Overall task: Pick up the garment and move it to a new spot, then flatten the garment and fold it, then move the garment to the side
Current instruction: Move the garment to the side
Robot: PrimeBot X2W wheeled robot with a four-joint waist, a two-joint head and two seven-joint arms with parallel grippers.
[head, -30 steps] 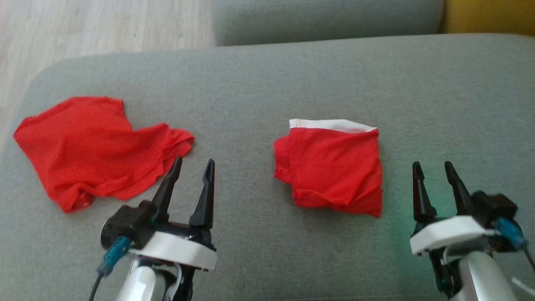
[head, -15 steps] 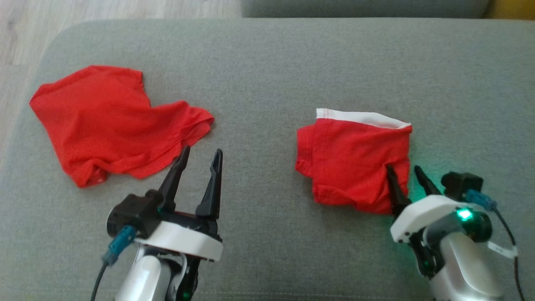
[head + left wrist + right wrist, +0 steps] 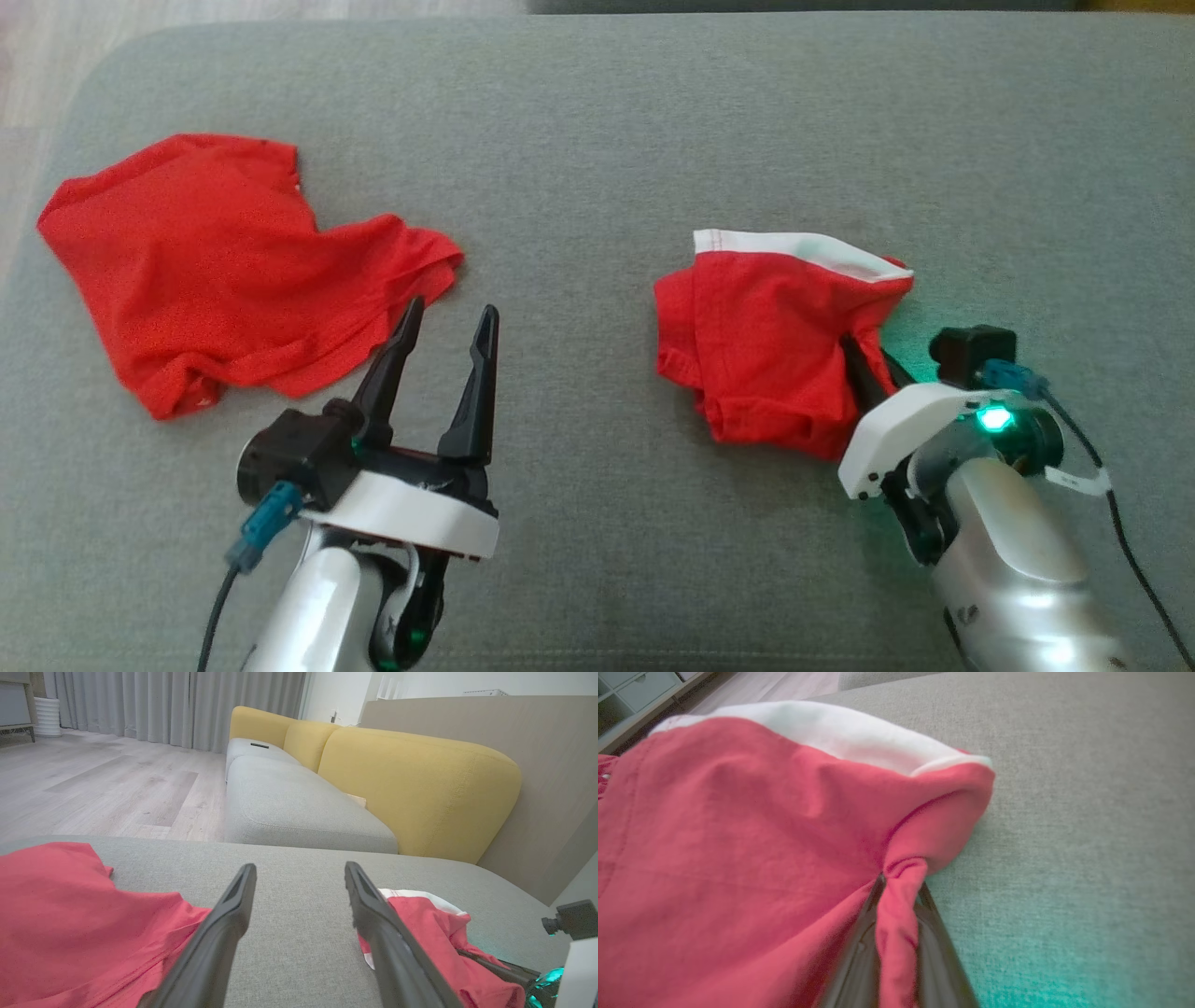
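A folded red garment with a white waistband lies right of centre on the grey sofa seat. My right gripper is shut on its right edge, and a pinch of red cloth bunches between the dark fingers. The right wrist view shows that fold of the garment squeezed in the right gripper. My left gripper stands open over bare cushion, holding nothing. In the left wrist view the left gripper points between the two red cloths, with the folded garment at its right.
A second red garment, crumpled and spread, lies at the seat's left end, just left of my left fingers. Yellow backrests and another grey seat stand beyond. Wooden floor lies past the seat's left edge.
My right gripper has moved forward and left onto the folded garment's right edge and closed on it, bunching the cloth. The head camera has tilted down. My left gripper stays open.
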